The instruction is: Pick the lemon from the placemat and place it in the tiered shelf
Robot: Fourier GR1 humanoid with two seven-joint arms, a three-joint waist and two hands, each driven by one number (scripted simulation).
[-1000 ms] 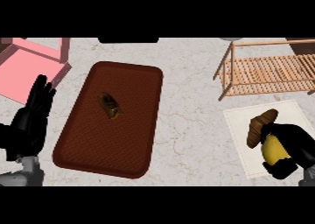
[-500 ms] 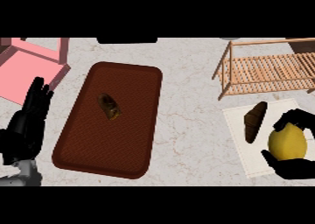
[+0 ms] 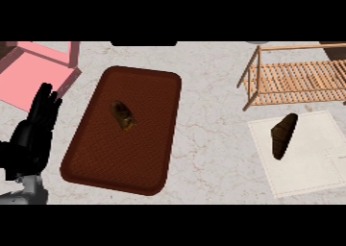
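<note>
No lemon shows in the head view at this moment. The white placemat (image 3: pixel 311 158) lies at the right and carries only a dark brown elongated item (image 3: pixel 282 135). Behind it, at the upper right, stands the wooden tiered shelf (image 3: pixel 303 82), and its slats that show are bare. My left hand (image 3: pixel 35 137) rests open at the left edge, fingers straight and pointing up, beside the brown mat. My right hand is out of the picture.
A large dark brown mat (image 3: pixel 133 153) lies in the middle-left with a small brown object (image 3: pixel 122 115) on it. A pink box (image 3: pixel 30 74) sits at the upper left corner. The counter (image 3: pixel 211 139) is pale marble.
My right hand, which was curled round the yellow lemon over the white placemat, has moved off past the right edge, and the lemon is gone from view. The left hand has stayed put.
</note>
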